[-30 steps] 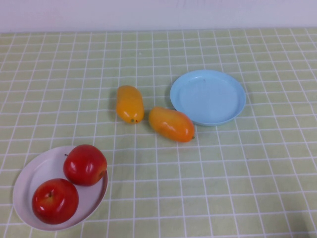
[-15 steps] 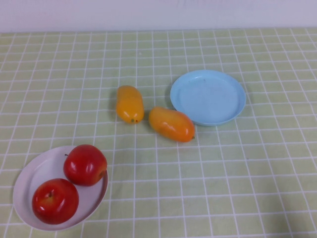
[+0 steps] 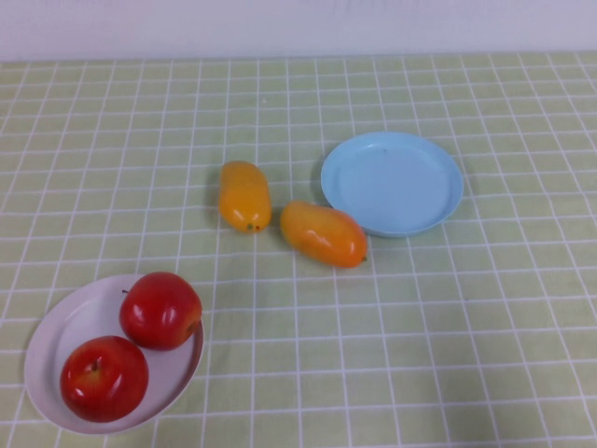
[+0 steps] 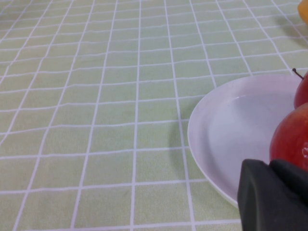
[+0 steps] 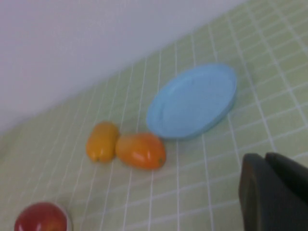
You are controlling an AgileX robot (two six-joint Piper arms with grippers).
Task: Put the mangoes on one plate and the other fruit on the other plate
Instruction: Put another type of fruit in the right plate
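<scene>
Two mangoes lie on the cloth mid-table: a yellower one (image 3: 244, 195) and a deeper orange one (image 3: 323, 233), just left of the empty light blue plate (image 3: 392, 182). Two red apples (image 3: 160, 310) (image 3: 104, 378) sit on the white plate (image 3: 65, 327) at the near left. Neither arm shows in the high view. My left gripper (image 4: 270, 166) is shut and empty, hovering beside the white plate (image 4: 231, 130) and the nearer apple (image 4: 293, 139). My right gripper (image 5: 263, 161) is shut and empty, held back from the blue plate (image 5: 192, 101) and the mangoes (image 5: 102, 142) (image 5: 141, 150).
A green cloth with a white grid (image 3: 448, 317) covers the table. A pale wall (image 3: 298, 23) runs along the far edge. In the right wrist view an apple (image 5: 41, 219) peeks in at a corner.
A dark shape at the high view's lower right corner has slipped out of sight. Fruit and plates have not moved.
</scene>
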